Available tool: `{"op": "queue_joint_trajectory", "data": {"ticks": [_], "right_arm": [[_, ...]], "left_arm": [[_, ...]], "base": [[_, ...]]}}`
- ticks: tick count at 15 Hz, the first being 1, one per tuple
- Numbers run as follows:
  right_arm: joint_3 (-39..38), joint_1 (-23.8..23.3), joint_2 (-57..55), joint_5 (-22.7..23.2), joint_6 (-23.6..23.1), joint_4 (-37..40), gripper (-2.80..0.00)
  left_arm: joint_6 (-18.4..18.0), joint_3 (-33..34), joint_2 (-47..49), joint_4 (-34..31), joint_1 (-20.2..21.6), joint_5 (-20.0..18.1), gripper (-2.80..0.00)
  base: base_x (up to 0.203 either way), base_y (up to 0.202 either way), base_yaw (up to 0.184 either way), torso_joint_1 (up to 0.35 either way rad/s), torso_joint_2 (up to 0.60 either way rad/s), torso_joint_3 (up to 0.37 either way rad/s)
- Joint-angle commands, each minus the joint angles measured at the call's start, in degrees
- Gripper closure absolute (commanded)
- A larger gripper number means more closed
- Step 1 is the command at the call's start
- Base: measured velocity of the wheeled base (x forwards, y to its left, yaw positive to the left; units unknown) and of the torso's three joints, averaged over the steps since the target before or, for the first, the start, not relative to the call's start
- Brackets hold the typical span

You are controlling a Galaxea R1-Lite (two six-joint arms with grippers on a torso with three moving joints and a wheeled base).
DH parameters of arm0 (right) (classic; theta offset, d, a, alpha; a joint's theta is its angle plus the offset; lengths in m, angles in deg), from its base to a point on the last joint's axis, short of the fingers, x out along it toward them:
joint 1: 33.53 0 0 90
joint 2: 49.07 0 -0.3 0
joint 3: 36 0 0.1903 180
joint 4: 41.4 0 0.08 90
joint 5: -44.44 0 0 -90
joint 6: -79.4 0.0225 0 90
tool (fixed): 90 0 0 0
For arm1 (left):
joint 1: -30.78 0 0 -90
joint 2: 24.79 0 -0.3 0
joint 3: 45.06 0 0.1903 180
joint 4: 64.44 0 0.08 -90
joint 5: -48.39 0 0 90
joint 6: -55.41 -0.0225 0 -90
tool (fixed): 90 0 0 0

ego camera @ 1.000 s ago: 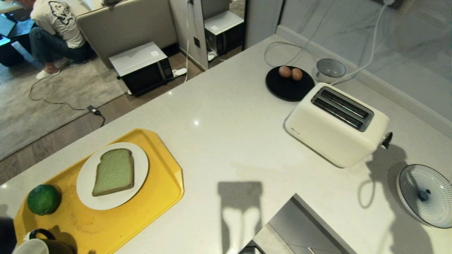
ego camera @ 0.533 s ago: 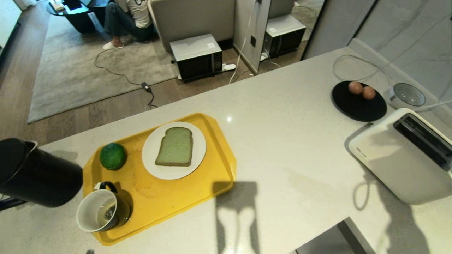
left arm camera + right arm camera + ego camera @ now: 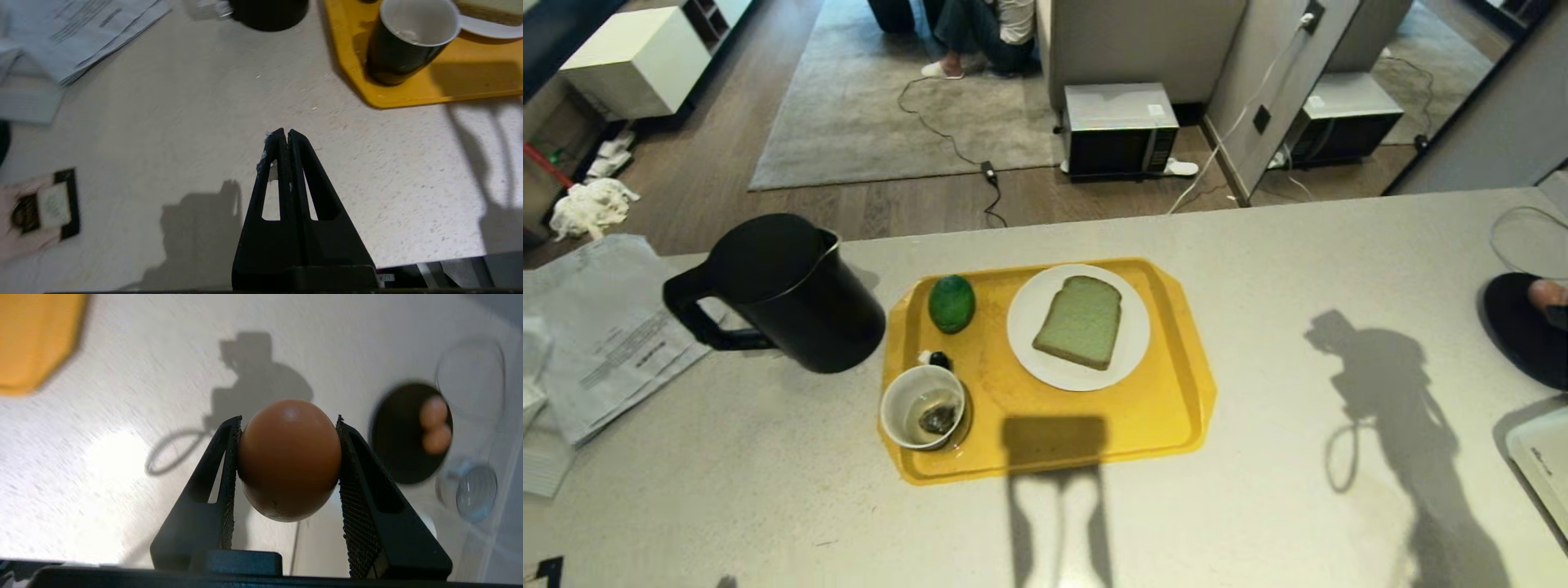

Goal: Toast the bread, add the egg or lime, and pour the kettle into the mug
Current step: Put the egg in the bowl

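The pale green bread [image 3: 1081, 321] lies on a white plate [image 3: 1035, 351] on the yellow tray [image 3: 1160, 408]. Beside it on the tray are the dark green lime [image 3: 952, 303] and the mug [image 3: 925, 406], white inside with something dark at its bottom. The black kettle [image 3: 776, 294] stands just left of the tray. My right gripper [image 3: 287, 420] is shut on a brown egg [image 3: 290, 457], held above the counter. Two more eggs [image 3: 435, 424] lie on a black plate [image 3: 392, 433]. My left gripper [image 3: 286, 131] is shut and empty, low over the counter near the mug [image 3: 408, 41]. Only the tip of my right gripper shows in the head view.
Printed papers [image 3: 605, 335] lie on the counter left of the kettle. The toaster's corner [image 3: 1543, 465] shows at the right edge, with the black plate [image 3: 1515, 327] behind it. A grey bowl [image 3: 476, 490] stands past the plate. A person [image 3: 980, 24] sits on the floor beyond the counter.
The whole head view has swung left: tray, bread and lime slid right in the picture, kettle and papers came in, the toaster and black plate went to the right edge.
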Motion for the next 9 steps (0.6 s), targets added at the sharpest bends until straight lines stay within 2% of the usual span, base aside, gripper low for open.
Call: {"op": "queue_joint_trajectory", "data": {"ticks": [1, 6, 9], "right_arm": [[0.2, 1.0, -1.0, 0.0, -0.2, 0.0, 0.0], [-0.6, 2.6, -1.1, 0.0, -0.2, 0.1, 0.0], [-0.8, 6.6, -1.6, 0.0, -0.3, 0.3, 0.0]], "left_arm": [[0.0, 0.0, 0.0, 0.0, 0.0, 0.0, 0.0], [0.0, 0.0, 0.0, 0.0, 0.0, 0.0, 0.0], [0.0, 0.0, 0.0, 0.0, 0.0, 0.0, 0.0]], "base": [[0.002, -0.007, 0.18, 0.001, 0.0, 0.002], [0.0, -0.01, 0.172, 0.0, 0.0, 0.003], [0.001, -0.008, 0.165, 0.004, 0.0, 0.002]]}}
